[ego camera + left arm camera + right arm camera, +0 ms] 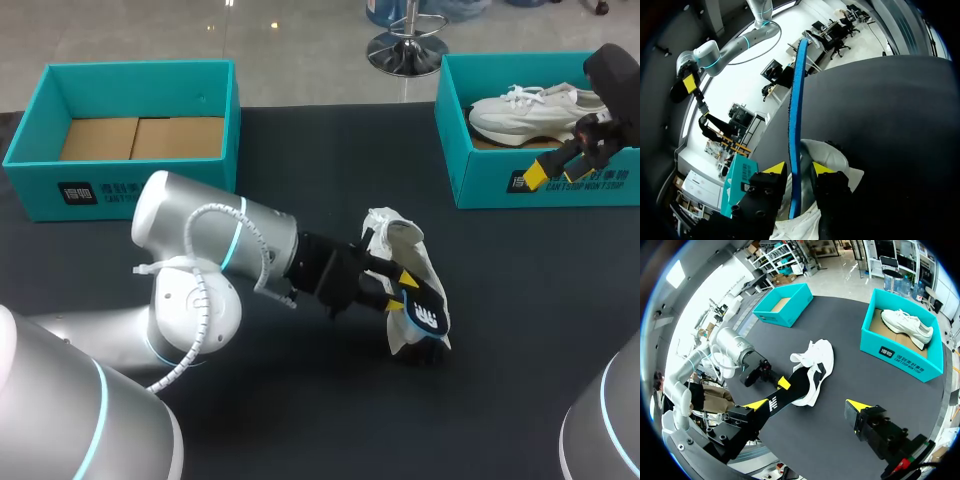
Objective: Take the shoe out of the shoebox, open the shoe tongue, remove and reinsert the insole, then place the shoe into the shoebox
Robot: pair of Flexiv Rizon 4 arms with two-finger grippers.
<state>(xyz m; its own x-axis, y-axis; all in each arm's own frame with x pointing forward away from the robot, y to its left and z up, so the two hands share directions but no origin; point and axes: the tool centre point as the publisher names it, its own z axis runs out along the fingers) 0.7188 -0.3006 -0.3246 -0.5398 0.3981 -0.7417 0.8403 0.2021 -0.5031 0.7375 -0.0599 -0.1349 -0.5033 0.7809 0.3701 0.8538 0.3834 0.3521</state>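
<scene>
Head view: a white lace-up shoe (398,238) sits near the middle of the black surface (320,410), well apart from both boxes, with bare surface on every side of it. The left gripper (405,283) comes in from the left and is closing on a thin dark insole with a blue underside (426,312), which stands on edge at the shoe's opening. In the left wrist view the insole's blue edge runs straight up between the two yellow tips, with gaps still showing on either side.

An empty teal shoebox with a brown cardboard floor (85,192) stands at the far left edge. A second teal shoebox (482,186) stands at the far right edge and holds another white shoe (520,115). The right gripper (556,172) hangs above that box's front wall, its fingers spread wide and holding nothing.
</scene>
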